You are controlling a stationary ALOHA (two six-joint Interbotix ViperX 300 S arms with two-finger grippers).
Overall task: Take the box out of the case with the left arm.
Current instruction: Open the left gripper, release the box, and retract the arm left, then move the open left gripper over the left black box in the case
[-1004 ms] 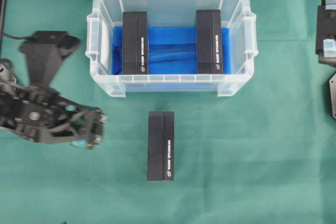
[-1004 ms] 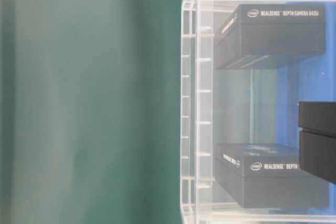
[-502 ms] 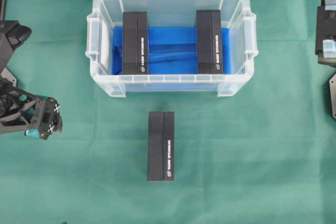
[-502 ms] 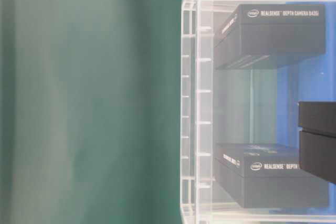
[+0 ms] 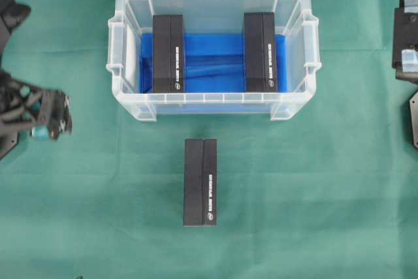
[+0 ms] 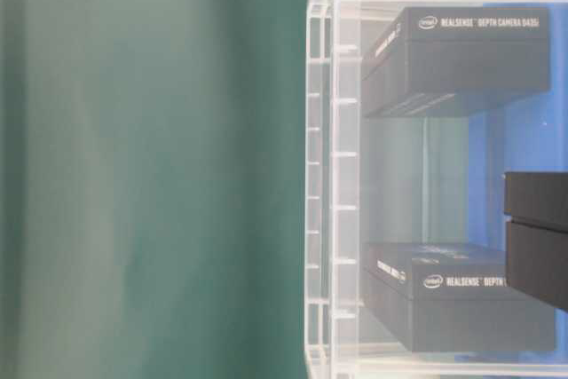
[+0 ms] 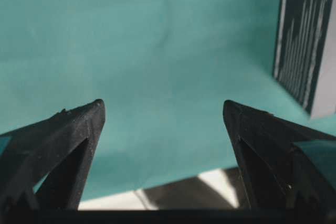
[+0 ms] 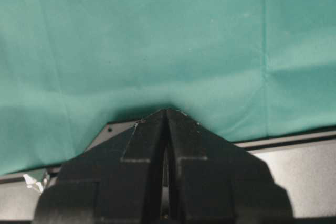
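Observation:
The clear case (image 5: 116,63) with a blue liner holds two black boxes, one at its left (image 5: 168,53) and one at its right (image 5: 260,51). A third black box (image 5: 200,182) lies on the green cloth in front of the case, and its end shows in the left wrist view (image 7: 310,40). My left gripper (image 5: 63,114) hovers at the far left edge, well apart from case and boxes. Its jaws stand wide open (image 7: 164,109) with only cloth between them. My right gripper (image 8: 167,112) is shut and empty over the cloth's edge.
The right arm (image 5: 406,31) is parked at the right edge of the table. The table-level view shows the case's ribbed wall (image 6: 333,175), two boxes inside (image 6: 461,59) (image 6: 461,295), and a dark box edge (image 6: 537,237) close by. Green cloth (image 5: 313,194) covers the table.
The left arm has drawn back to the left and slightly toward the rear, away from the box on the cloth. Its jaws stayed open. The boxes and the right arm have not moved.

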